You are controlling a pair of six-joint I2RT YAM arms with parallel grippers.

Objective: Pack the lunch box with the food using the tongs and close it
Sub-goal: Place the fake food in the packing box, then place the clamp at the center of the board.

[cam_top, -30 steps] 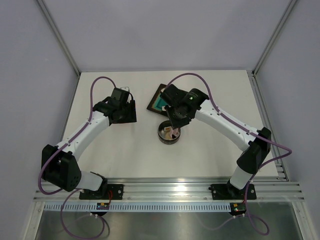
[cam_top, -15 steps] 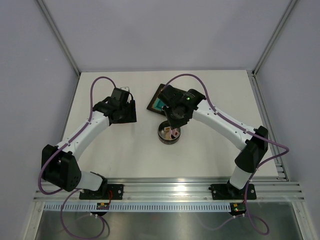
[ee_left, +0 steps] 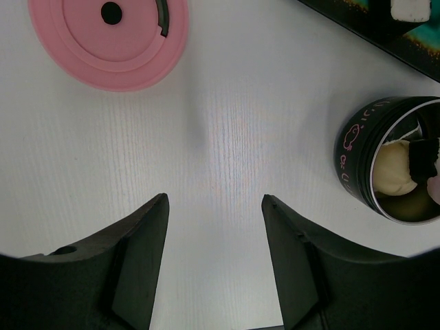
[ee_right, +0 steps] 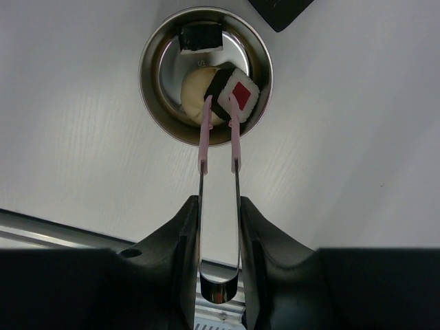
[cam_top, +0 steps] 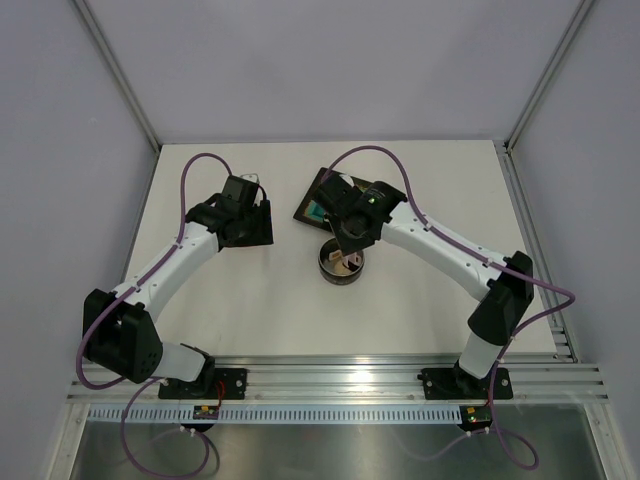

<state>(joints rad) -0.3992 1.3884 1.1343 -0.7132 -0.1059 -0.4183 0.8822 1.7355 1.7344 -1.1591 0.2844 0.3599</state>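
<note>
The lunch box (ee_right: 152, 69) is a round steel bowl (cam_top: 330, 272) on the table, its dark outer wall (ee_left: 350, 155) showing in the left wrist view. My right gripper (ee_right: 218, 203) is shut on the tongs (ee_right: 234, 148), thin steel arms with pink tips. The tips rest against a white food piece (ee_right: 236, 93) with a dark wrap and red centre, in the box's right side. Inside lie a beige disc (ee_right: 192, 93) and another dark-wrapped piece (ee_right: 201, 36). The pink lid (ee_left: 110, 41) lies flat ahead of my left gripper (ee_left: 214, 206), which is open over bare table.
A square dark tray (cam_top: 312, 205) with a teal centre lies just beyond the lunch box, and a white piece (ee_left: 410, 8) sits on it. The tray's corner (ee_right: 278, 10) shows past the box. Aluminium rails run along the table's near edge.
My right wrist has drifted slightly to the far left, carrying the tongs over the lunch box. The left arm has not moved.
</note>
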